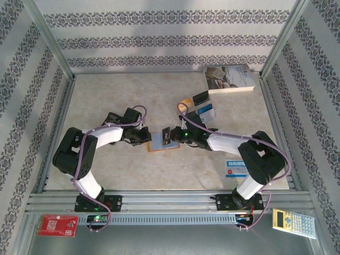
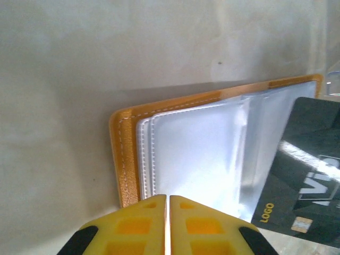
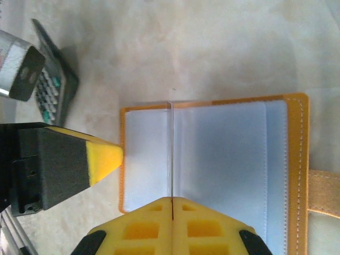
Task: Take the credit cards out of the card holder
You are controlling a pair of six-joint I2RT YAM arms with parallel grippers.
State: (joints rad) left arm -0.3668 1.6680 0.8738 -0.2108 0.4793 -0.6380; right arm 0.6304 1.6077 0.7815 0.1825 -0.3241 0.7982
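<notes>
One pale surface (image 1: 117, 101) is carrying everything, and the card holder (image 3: 228, 159) is lying open and flat near its middle, between the two arms, with its blue-grey lining facing up. At its left edge, the left end effector (image 2: 167, 199) is sitting with its fingers closed together, tips down at the holder's orange stitched rim. It is gripping nothing that I can see, and it looks to be pinning that edge rather than pinching it. From the other side, the right end effector (image 3: 172, 201) is clamping fully closed on a black card (image 2: 305, 170). That card is standing roughly on edge over the lining and showing as a thin line in the right wrist view; whether it is clearing its pocket I cannot tell. Several loose cards (image 1: 204, 112) are lying well apart from the holder, farther back.

Judging by its look, the holder is weighing very little and flexing easily. Its clear sleeves (image 2: 196, 154) are looking slick, so it is likely wanting to ride up with any card being drawn. Pressing down on the stiffer stitched border is looking like the best hold. The card is looking rigid, thin and smooth, so pinching its exposed end and pulling in line with the pocket is seeming safest.
</notes>
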